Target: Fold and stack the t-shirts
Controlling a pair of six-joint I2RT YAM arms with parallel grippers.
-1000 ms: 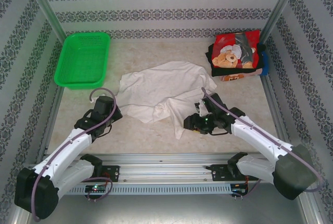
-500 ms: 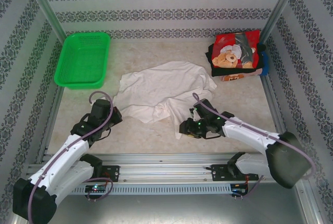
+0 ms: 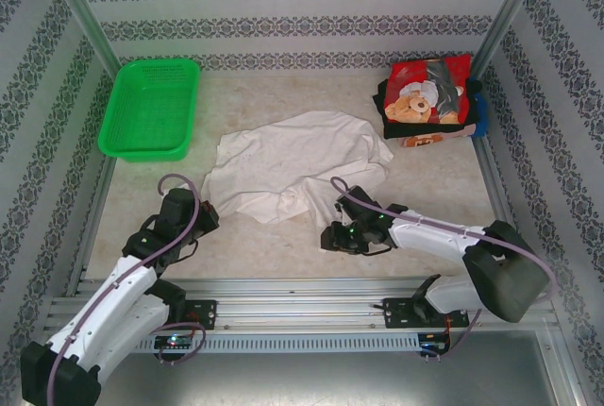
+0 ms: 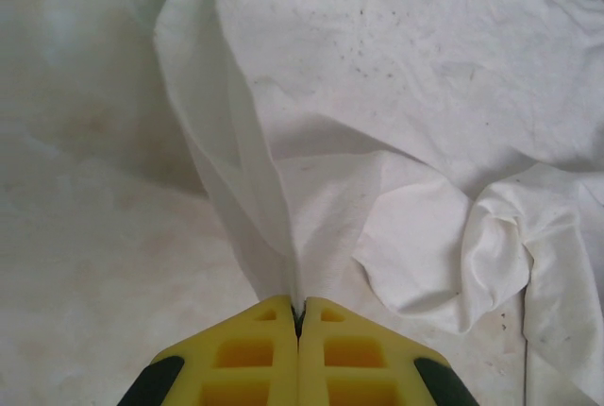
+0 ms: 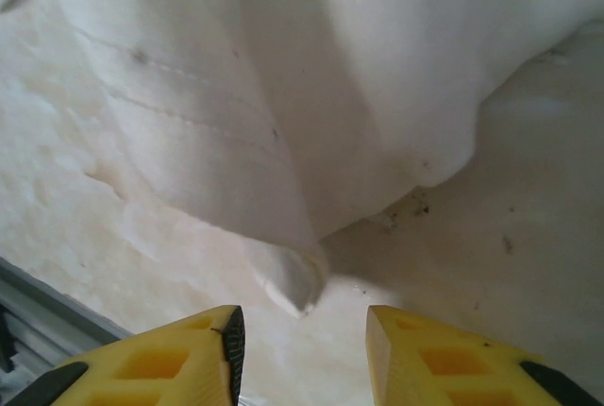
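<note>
While the left gripper (image 4: 298, 319) pinches a taut fold of the white t-shirt (image 3: 300, 162) between its pressed-together fingers, the shirt lies crumpled at the centre of the top view. The right gripper (image 5: 302, 326) sits spread at the shirt's lower right edge, with a cloth corner just ahead of the gap. The folded shirts (image 3: 427, 99) are stacked in the upper right.

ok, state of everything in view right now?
white t-shirt: unfolded, crumpled, mid-table.
folded stack: far right corner, red teddy-bear shirt on top.
green basket: upright, empty.
left gripper: shut on the white t-shirt's edge.
right gripper: open, at the shirt's near corner.
</note>
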